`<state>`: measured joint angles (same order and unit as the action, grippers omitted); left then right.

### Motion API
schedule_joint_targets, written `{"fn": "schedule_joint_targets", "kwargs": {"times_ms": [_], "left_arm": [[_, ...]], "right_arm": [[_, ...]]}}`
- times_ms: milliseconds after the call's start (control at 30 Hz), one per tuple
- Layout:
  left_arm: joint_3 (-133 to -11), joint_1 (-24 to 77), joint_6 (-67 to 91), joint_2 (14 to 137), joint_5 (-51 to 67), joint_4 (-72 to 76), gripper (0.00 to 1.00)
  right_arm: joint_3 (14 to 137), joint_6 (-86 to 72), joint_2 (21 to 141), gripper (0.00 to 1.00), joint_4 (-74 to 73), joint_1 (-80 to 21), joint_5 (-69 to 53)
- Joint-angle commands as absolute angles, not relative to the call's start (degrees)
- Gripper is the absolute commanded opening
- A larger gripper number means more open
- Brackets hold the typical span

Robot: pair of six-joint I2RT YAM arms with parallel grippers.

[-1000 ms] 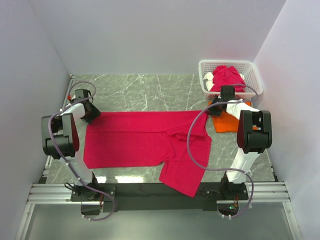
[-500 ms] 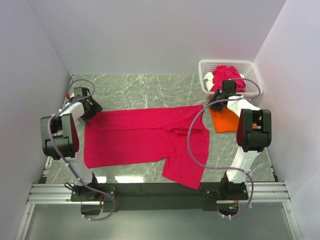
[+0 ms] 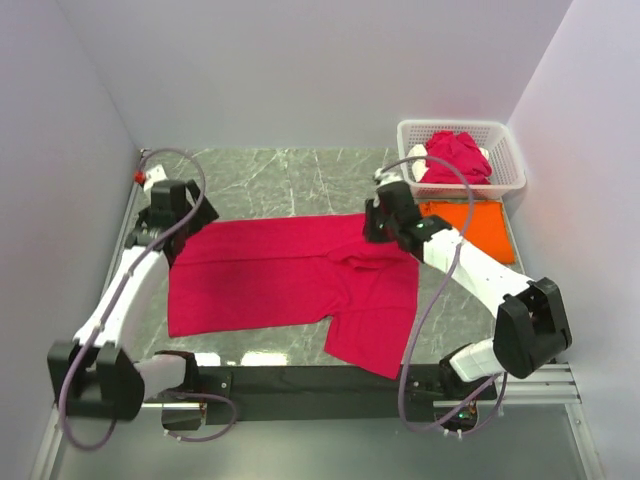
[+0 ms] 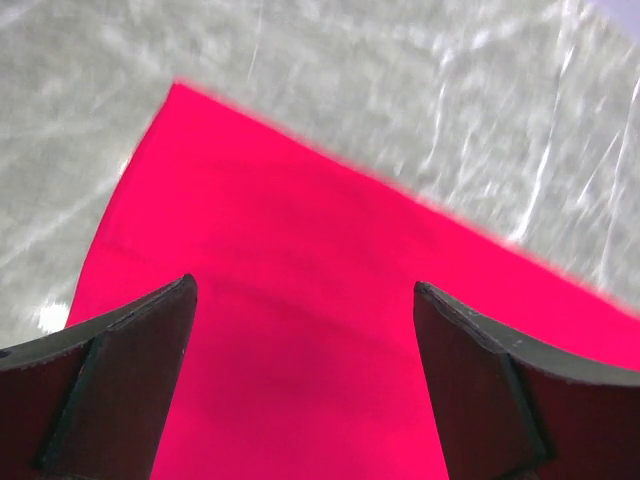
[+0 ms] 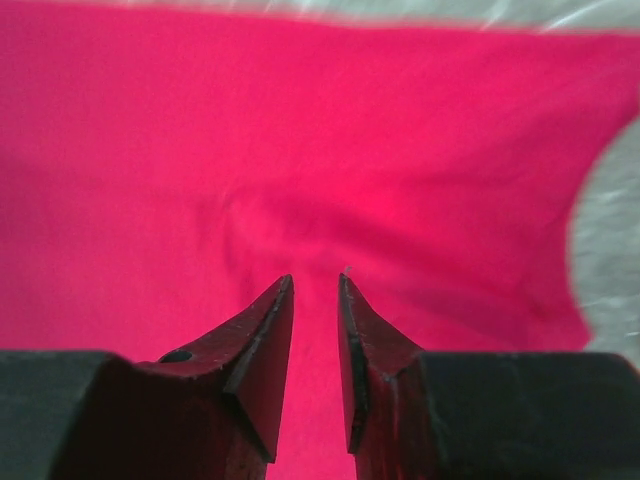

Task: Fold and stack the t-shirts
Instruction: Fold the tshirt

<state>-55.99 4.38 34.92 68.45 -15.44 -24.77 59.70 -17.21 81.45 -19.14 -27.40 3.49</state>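
Spreading across the middle of the marbled bench (image 3: 280, 180) lies one crimson t-shirt (image 3: 270, 275), flat for most of its width. Its far edge runs nearly straight from left to right. At the near right a broad flap of the cloth reaches down to the dark rail at the bench's near edge. A small wrinkle shows just right of the shirt's middle.

The left claw (image 3: 197, 218) hangs over the far-left corner of this shirt. In the left wrist view its fingers (image 4: 120, 380) stand wide apart, with pink cloth (image 4: 330, 200) showing between them and bare marble (image 4: 400, 90) beyond the corner. It holds nothing.

The right claw (image 3: 372, 230) sits at the far-right part of the same shirt, its arm stretched in from the near right. In the right wrist view the claw (image 5: 315, 278) is narrow, with only a thin gap between the tips. Through that gap the cloth (image 5: 300, 130) shows, and no fold is visibly caught in it. The tips do not touch the cloth.

An orange t-shirt (image 3: 470, 225) lies folded flat on the bench to the right of the crimson one, just near of the white basket (image 3: 460, 124) in the far-right corner. Another crimson t-shirt (image 3: 455, 155) is bunched inside that basket.
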Motion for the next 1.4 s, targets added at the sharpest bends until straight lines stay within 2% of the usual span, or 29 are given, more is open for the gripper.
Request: {"fn": "schedule_joint_targets", "kwargs": {"times_ms": [0,267,500,1033,1167,1300,1367], "left_arm": [[-49.23,6.15,32.61,62.61,-16.61,-26.63,0.95],[-40.08,6.77,30.06,54.84,-15.47,-23.04,0.93],[-41.22,6.77,29.71,56.25,-15.91,-22.06,0.93],[-40.87,6.77,29.53,55.02,-16.7,-21.8,0.92],[-40.87,6.77,29.44,55.46,-16.61,-21.88,0.92],[-40.87,6.77,29.44,55.46,-16.44,-21.8,0.92],[-40.87,6.77,29.36,55.46,-16.35,-21.71,0.92]], "right_arm": [[57.22,-13.28,81.21,0.31,-22.93,-31.89,3.26],[57.57,-13.97,88.24,0.31,-24.43,-37.53,5.53],[57.83,-14.24,91.05,0.42,-24.08,-38.76,13.27],[63.54,-8.09,100.02,0.42,-25.58,-40.52,24.6],[64.42,-7.38,100.98,0.31,-25.49,-40.52,26.18],[66.97,-4.5,101.34,0.14,-26.98,-40.52,28.03],[69.43,-2.65,101.6,0.1,-27.59,-40.52,29.0]]}}
